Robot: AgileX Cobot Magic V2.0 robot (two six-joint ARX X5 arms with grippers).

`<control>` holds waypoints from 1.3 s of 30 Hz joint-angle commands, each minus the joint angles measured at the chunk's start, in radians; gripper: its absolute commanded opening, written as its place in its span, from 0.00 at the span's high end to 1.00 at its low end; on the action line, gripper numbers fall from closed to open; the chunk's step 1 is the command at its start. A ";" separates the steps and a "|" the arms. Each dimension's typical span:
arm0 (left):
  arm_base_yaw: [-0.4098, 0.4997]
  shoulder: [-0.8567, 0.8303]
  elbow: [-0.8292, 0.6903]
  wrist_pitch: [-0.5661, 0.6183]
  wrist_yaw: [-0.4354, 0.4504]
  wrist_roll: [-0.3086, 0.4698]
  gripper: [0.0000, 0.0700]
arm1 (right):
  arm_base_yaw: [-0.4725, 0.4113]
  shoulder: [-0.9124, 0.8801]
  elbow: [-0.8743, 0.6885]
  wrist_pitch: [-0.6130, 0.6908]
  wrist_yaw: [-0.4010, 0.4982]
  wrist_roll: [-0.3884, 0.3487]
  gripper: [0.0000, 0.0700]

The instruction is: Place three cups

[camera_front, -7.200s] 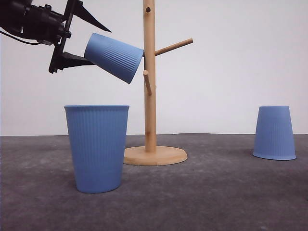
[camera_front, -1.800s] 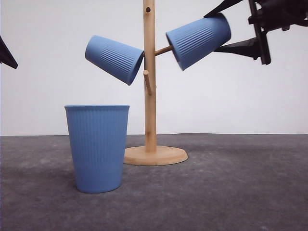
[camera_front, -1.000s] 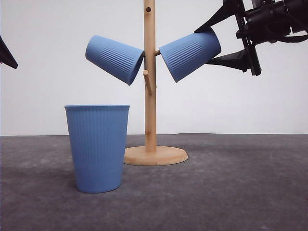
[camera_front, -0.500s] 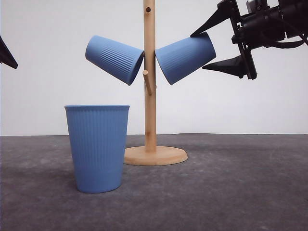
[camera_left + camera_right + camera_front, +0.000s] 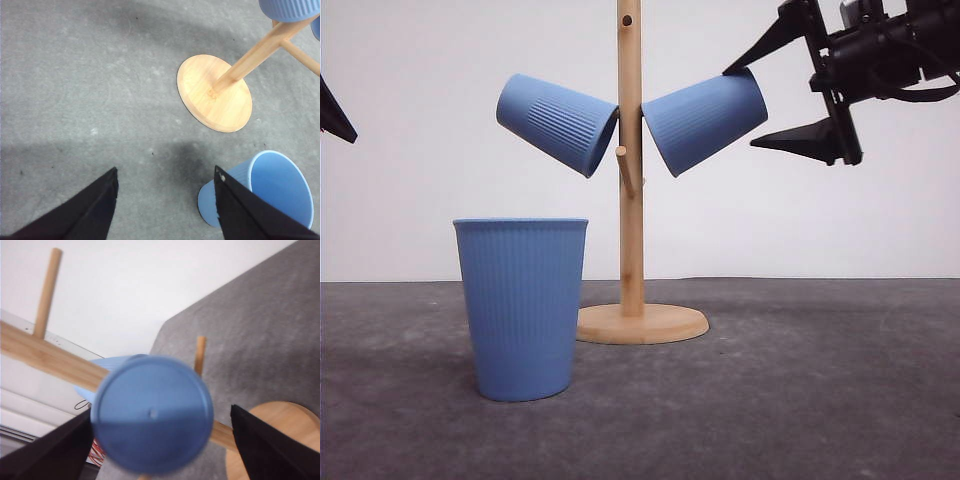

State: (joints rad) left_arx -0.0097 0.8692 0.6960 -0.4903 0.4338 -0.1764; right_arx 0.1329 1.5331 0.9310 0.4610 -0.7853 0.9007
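**Right gripper parted at the second hung cup**

Since half a second ago the right gripper [image 5: 775, 95] has spread its fingers wider and drawn slightly back from the cup it carried to the rack; seven seconds ago that cup stood upside down on the table at the right, and it now hangs on the wooden stand. In the front view the upper finger's tip sits at or very near the top edge of the cup's base, while the lower finger [image 5: 800, 142] stands clear of it to the right; the jaws are apart and grip nothing. In the right wrist view the right-hand hung cup [image 5: 152, 414] shows its round base between the two dark fingers, with the wooden stand [image 5: 45, 360] behind it.

That right-hand hung cup [image 5: 705, 118] is tilted, mouth toward the pole; the left-hand hung cup [image 5: 557, 121] mirrors it on the other side of the wooden stand [image 5: 631, 160], unchanged from before.

The upright cup [image 5: 522, 307] stands mouth up on the grey table [image 5: 800, 400], left of and in front of the stand's round base. In the left wrist view the left gripper [image 5: 165, 200] hangs above the table with its fingers wide apart and nothing between them; the upright cup [image 5: 270, 190] lies just beside one finger.
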 commanded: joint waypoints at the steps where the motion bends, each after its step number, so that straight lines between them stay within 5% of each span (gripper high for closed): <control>1: -0.002 0.005 0.013 0.004 0.000 0.003 0.50 | -0.009 -0.018 0.012 -0.012 -0.003 -0.045 0.23; 5: -0.002 0.005 0.013 -0.005 0.001 0.003 0.50 | -0.030 -0.070 0.012 -0.113 -0.008 -0.115 0.23; 10: -0.002 0.005 0.014 -0.025 0.003 0.003 0.49 | -0.034 -0.179 0.011 -0.377 0.020 -0.316 0.23; 16: -0.026 0.006 0.015 -0.097 0.016 -0.018 0.36 | -0.032 -0.326 0.011 -0.782 0.125 -0.577 0.23; 21: -0.097 0.019 0.023 -0.149 0.015 -0.085 0.37 | -0.032 -0.423 0.011 -1.040 0.231 -0.720 0.23; 29: -0.269 0.130 0.096 -0.207 -0.043 -0.154 0.38 | -0.029 -0.487 0.003 -1.241 0.378 -0.829 0.23; 39: -0.441 0.345 0.254 -0.233 -0.224 -0.203 0.39 | -0.017 -0.509 -0.073 -1.219 0.395 -0.838 0.23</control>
State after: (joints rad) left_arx -0.4447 1.1930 0.9307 -0.7260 0.2141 -0.3598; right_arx 0.1112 1.0219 0.8560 -0.7705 -0.3908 0.0750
